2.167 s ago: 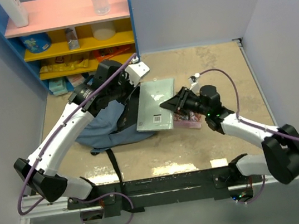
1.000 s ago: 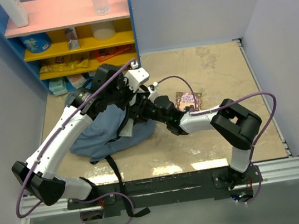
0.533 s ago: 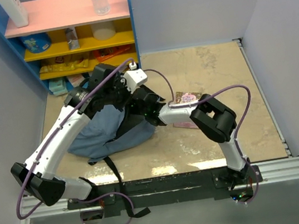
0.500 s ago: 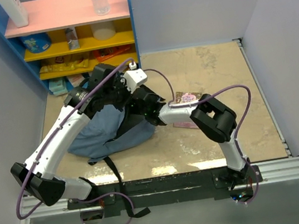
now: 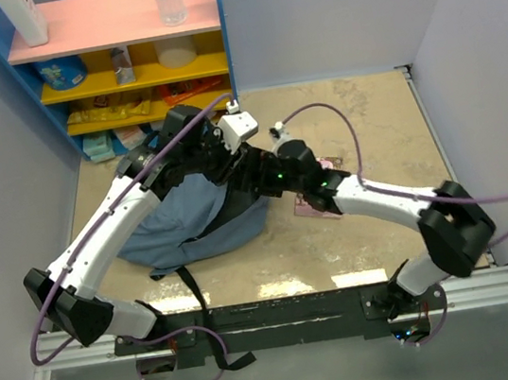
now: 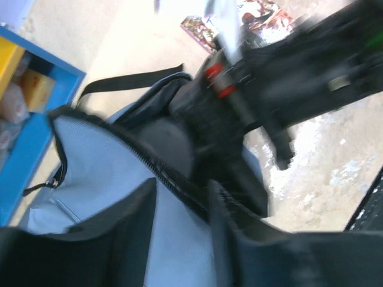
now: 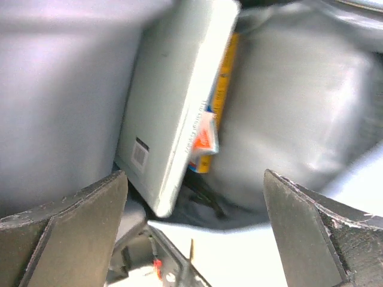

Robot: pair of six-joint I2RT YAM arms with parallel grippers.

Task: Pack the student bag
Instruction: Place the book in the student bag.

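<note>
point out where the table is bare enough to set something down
Barest: the far right table corner, bordered by the back wall, the right wall and the right arm. Also the near strip between the bag and the rail, left of that arm. Crowded: the bag's mouth by the shelf, where the left arm meets the right, and around the packet.

Mottled beige table [image 5: 367, 116] with three things on it

The slate-blue student bag [image 5: 183, 227] lies slumped left of centre, a pink printed packet [image 5: 312, 206] just beside it, and a blue shelf unit [image 5: 121, 66] stands far left.
</note>
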